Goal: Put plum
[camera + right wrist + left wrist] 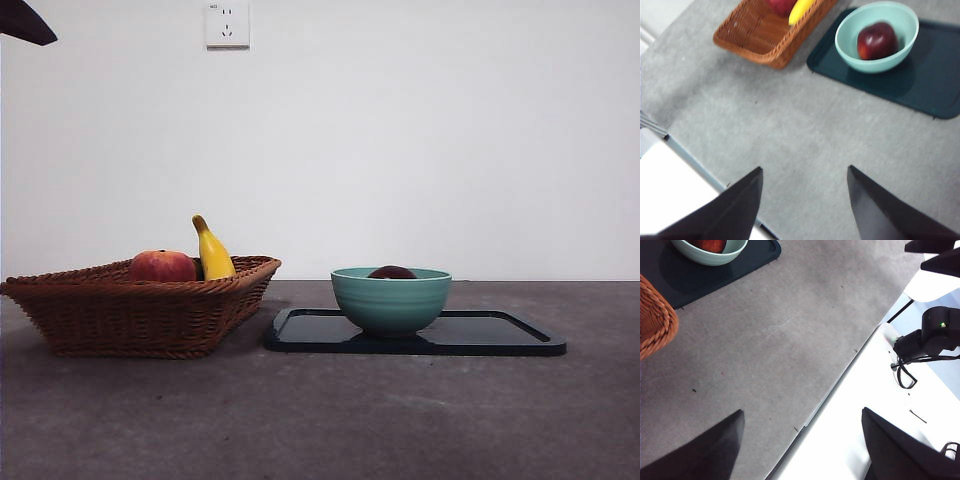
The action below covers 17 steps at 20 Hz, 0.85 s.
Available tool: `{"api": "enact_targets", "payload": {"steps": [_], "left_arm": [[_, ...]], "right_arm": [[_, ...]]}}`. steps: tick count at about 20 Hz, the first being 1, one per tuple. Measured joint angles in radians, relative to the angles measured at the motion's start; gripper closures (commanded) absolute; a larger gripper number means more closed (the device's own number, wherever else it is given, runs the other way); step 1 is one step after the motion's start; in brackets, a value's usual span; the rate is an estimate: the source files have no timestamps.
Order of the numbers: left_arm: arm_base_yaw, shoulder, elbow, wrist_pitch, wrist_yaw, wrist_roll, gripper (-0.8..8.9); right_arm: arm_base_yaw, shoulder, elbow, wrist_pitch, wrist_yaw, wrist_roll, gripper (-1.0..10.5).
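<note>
White wall with a socket plate (227, 24) backs a grey, mottled worktop (320, 420). On that worktop lies a flat, dark rectangular tray (500, 338), the landmark for everything else. Standing on the tray, toward its basket-side end, is a round teal ceramic bowl (390, 300), and the glossy dark maroon plum (877, 41) rests inside that bowl, only its crown showing over the rim in the front view. Just beside the tray, apart from it, sits a woven brown wicker basket (140, 310) holding a red-orange apple-like fruit (161, 266) and a yellow banana (213, 252) that leans upright. The left end effector (800, 440) and the right end effector (805, 200) both hang well back from the tray over bare worktop near its edge, jaws part open, holding nothing.
</note>
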Motion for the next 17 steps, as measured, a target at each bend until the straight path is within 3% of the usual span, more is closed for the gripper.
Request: {"api": "enact_targets", "payload": {"steps": [17], "left_arm": [[0.000,0.000,0.000,0.010,0.000,-0.002,4.42]], "right_arm": [[0.000,-0.001,0.000,-0.002,-0.001,0.000,6.8]]}}
